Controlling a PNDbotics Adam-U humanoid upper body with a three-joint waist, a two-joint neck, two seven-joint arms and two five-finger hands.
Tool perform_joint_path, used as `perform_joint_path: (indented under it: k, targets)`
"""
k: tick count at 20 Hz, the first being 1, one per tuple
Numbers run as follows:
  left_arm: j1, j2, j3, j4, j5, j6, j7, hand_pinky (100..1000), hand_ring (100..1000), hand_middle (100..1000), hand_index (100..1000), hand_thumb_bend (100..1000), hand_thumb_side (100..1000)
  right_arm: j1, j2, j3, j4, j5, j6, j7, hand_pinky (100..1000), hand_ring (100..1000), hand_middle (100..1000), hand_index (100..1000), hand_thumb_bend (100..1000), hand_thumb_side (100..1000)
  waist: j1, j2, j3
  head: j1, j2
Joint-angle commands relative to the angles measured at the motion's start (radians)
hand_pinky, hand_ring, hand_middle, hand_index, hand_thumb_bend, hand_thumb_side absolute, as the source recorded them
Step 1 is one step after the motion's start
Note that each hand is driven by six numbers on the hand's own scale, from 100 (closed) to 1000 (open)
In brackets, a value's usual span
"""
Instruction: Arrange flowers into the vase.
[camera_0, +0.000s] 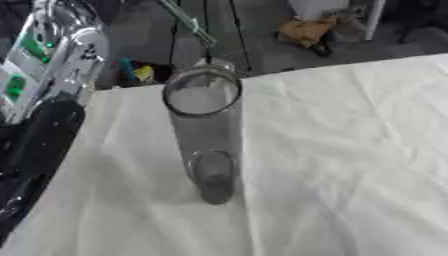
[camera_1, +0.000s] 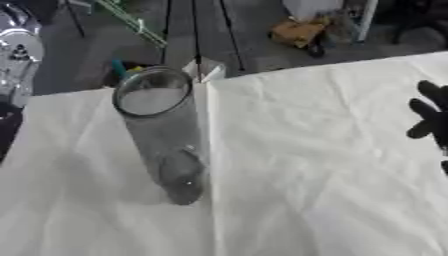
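**A:** At a slant down onto the table (camera_0: 350, 165) with its white cloth, and the clear glass vase (camera_0: 206, 135) stands upright on the cloth near the table's far edge, mouth toward us, nothing in it.

**B:** Over on the left, the left arm (camera_0: 44, 140), black and silver, runs along that edge of the table. Its hand doesn't show in either eye.

**A:** Switch to the right eye view and there's something the left eye misses: the right hand (camera_1: 430, 112), black fingers poking in at the right border, well apart from the vase.

**B:** Those fingers look spread and relaxed, holding nothing.

**A:** A thin green stem (camera_1: 131, 22) slants above the vase's rim. What holds it, I can't tell.
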Motion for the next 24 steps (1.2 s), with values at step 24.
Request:
perform_joint_path:
  k: [24]
  targets:
    - [0.021, 0.044, -0.011, -0.056, 0.089, 0.081, 0.031, 100, 100, 100, 100, 100, 634, -0.001, -0.011, -0.009, -0.020, 0.008, 0.006, -0.008, 981, 1000, 545, 910, 100, 1000, 0.003, -0.007, 0.013, -0.012, 0.012]
